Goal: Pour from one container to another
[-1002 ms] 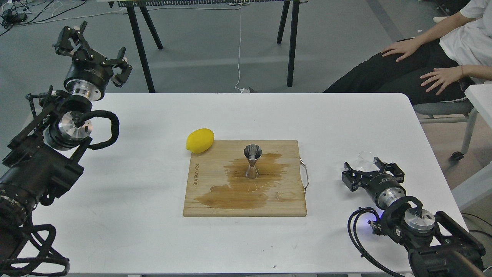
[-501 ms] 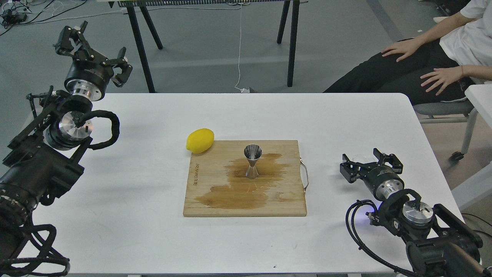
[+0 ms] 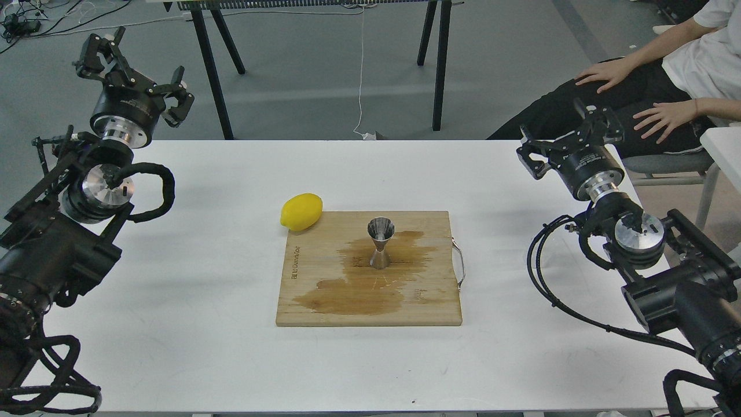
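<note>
- right gripper (image 3: 570, 139): held up above the table's far right corner, fingers (image 3: 528, 155) spread wide, nothing visible between them.
- left gripper (image 3: 132, 68): high off the far left corner, past the table edge, fingers spread wide too, empty.
- glass cup: can't find it anywhere in this view. Not in either gripper, not on the board. If it's on the white top, it's too clear to make out.
- steel jigger (image 3: 380, 243): stands upright on the cutting board (image 3: 324, 301), long axis vertical, open cone up.
- Key relation: the jigger is well apart from both sets of fingers, and lower. From the right fingers it lies toward the robot and to its left; from the left fingers, toward the robot and to its right. The right arm is nearer.
- Judgement: a brown wet patch (image 3: 359, 289) spreads around the jigger's foot, so liquid seems to be already out. With no cup in hand, the pour looks done or abandoned.
- lemon (image 3: 301, 211): touches the board's far left corner, well left of the jigger.
- Surface: white table (image 3: 173, 324), smooth. The board has a metal handle (image 3: 460, 263) on its right edge.
- Room: grey floor, black trestle legs (image 3: 211, 69) and a cable behind. A seated person (image 3: 648, 98) is just behind the right fingers; that side is tight.
</note>
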Controlling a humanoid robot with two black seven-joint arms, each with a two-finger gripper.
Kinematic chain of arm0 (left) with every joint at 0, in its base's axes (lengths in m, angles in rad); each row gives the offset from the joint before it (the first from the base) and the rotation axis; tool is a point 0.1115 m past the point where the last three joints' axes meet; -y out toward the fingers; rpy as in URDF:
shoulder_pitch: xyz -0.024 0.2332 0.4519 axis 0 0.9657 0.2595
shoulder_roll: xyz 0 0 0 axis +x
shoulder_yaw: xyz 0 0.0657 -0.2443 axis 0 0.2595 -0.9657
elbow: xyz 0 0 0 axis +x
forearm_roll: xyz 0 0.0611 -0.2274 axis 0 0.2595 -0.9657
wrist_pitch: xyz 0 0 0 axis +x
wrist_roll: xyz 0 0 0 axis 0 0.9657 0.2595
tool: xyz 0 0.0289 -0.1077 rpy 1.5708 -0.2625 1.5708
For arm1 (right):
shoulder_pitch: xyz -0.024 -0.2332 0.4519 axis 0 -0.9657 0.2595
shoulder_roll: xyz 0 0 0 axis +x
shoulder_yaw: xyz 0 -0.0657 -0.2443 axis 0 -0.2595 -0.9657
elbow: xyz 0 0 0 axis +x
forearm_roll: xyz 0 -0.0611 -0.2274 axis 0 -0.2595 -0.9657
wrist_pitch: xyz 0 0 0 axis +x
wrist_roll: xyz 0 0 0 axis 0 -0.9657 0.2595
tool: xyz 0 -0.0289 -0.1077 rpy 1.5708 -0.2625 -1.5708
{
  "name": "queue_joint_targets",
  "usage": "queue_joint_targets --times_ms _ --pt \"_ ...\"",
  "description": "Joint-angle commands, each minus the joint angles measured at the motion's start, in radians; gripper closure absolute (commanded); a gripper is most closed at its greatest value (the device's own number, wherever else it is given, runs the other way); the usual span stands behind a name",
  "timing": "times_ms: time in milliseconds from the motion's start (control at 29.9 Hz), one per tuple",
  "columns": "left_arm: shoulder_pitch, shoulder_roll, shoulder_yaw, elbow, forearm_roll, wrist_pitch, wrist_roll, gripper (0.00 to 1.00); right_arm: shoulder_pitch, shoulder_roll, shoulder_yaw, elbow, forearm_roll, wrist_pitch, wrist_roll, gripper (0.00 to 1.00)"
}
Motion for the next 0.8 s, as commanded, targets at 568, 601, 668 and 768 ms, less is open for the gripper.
queue_joint_targets --times_ms 568,601,668,768 --pt "0.001 -0.047 -0.011 0.000 -0.005 -0.022 -0.002 0.00 0.193 -0.067 0.005 -0.203 -0.146 0.007 0.099 0.00" --pt "0.000 -0.047 -0.011 0.000 -0.005 -0.022 -0.004 0.00 0.191 -0.077 0.005 -0.223 -0.144 0.012 0.099 0.00" --pt "-0.002 -0.047 -0.011 0.000 -0.005 -0.022 -0.002 0.00 0.193 -0.080 0.005 -0.264 -0.144 0.052 0.099 0.00" --pt "-0.005 -0.047 -0.011 0.000 -0.005 -0.022 -0.002 0.00 0.194 -0.079 0.003 -0.318 -0.144 0.121 0.099 0.00"
